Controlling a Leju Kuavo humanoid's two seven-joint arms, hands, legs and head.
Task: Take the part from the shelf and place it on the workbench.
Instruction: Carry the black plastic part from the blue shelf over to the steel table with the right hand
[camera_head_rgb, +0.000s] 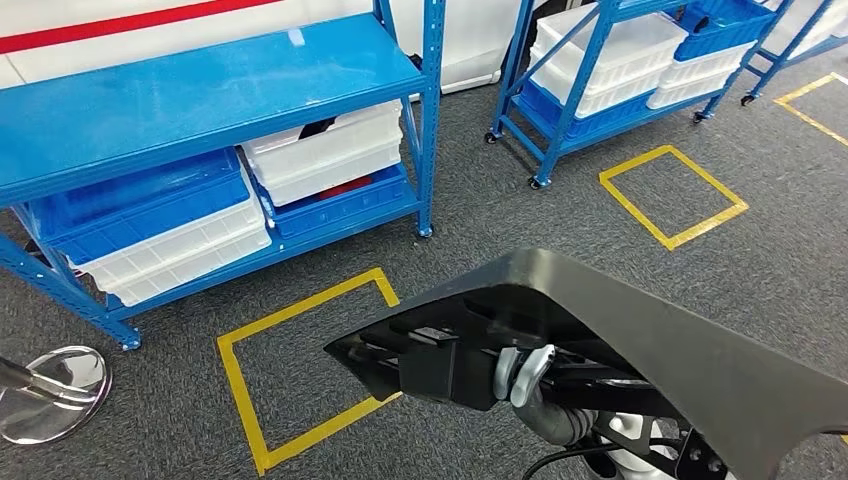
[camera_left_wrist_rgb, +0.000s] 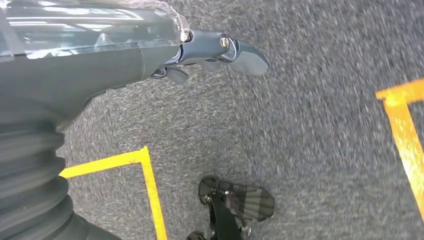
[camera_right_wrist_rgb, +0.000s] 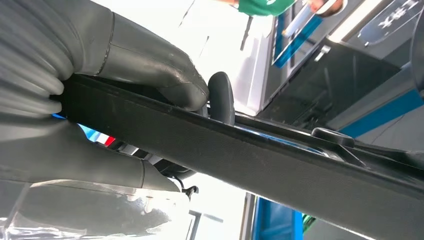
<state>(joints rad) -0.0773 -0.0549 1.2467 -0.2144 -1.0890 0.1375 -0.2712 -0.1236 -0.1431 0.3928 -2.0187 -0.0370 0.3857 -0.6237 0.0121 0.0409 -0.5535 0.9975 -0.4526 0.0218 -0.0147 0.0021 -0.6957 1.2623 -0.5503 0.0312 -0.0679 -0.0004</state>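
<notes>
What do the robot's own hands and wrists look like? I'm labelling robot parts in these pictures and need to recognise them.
The left hand has blue-grey fingers with small silver screws, behind it a smooth grey cover under glossy clear plastic wrap and a dark grey ribbed bellows cuff. The right hand shows a thick, smooth grey thumb, a darker finger, the same ribbed cuff and clear wrap.

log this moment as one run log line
stage: carrying | right robot hand: grips black part | left robot hand: empty, over floor | shelf: ahead
</notes>
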